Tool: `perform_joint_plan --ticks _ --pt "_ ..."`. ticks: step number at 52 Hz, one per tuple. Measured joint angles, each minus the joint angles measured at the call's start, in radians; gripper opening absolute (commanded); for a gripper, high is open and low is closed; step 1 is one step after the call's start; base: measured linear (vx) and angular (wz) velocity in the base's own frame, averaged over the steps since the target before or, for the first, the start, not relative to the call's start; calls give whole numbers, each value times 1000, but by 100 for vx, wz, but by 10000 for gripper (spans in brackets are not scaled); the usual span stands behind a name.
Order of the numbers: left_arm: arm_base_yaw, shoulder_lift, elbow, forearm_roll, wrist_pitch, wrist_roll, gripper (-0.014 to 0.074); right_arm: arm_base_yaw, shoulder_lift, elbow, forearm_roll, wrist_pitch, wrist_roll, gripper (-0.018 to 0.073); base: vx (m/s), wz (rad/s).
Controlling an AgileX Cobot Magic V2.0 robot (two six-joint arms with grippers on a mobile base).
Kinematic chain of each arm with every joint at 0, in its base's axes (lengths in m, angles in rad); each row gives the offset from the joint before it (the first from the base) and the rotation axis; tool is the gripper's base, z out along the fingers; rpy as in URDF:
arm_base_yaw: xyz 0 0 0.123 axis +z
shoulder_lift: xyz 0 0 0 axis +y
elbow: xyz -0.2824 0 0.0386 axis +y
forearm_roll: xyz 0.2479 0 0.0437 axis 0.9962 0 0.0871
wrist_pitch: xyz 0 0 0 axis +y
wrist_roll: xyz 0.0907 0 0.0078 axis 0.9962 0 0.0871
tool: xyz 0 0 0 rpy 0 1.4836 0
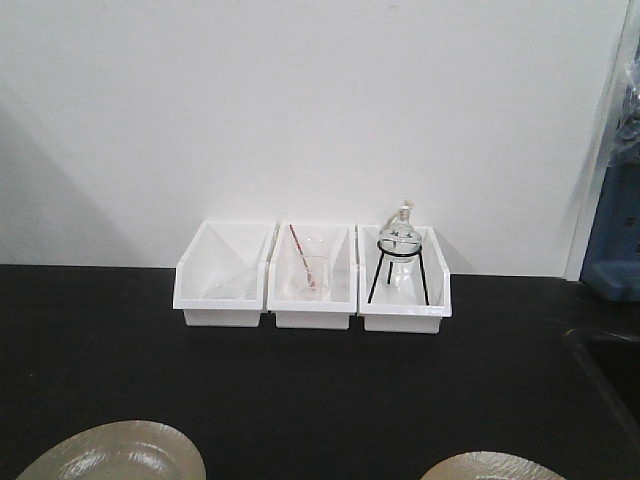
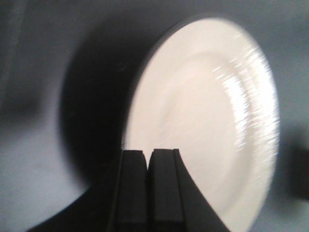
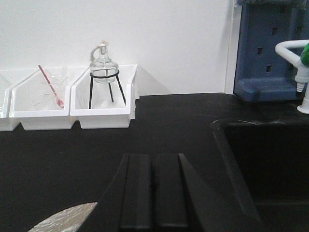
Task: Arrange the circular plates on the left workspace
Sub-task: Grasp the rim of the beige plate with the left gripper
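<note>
left pincer [image 2: 147, 155] narrow, jaws pressed together, by plate [image 2: 207, 121] rim; right pincer [image 3: 153, 158] same. plate likely stiff, slick, breakable, flat on table [image 1: 320, 400]: take thin rim.

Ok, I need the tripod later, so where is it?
Front view: the tripod stands in the rightmost bin of three, holding a glass lamp, left of the sink.

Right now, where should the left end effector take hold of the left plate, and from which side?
Probably its near rim, approached low from the robot's side. The left plate lies flat on the countertop and is broad and shallow, so only the thin edge fits a pinch. The left end effector looks shut and would need to open first.
</note>
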Motion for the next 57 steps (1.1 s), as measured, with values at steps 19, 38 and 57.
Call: perform_joint_plan --ticks 19,38,57 --pt "0 6 0 5 -46 26 250 0 0 0 0 -79 0 -4 0 0" --pt "-66 139 0 -77 -44 59 524 0 0 0 0 -92 0 -4 0 0" --pt "-120 209 -3 -190 44 57 -9 0 0 0 0 -102 -1 -4 0 0"
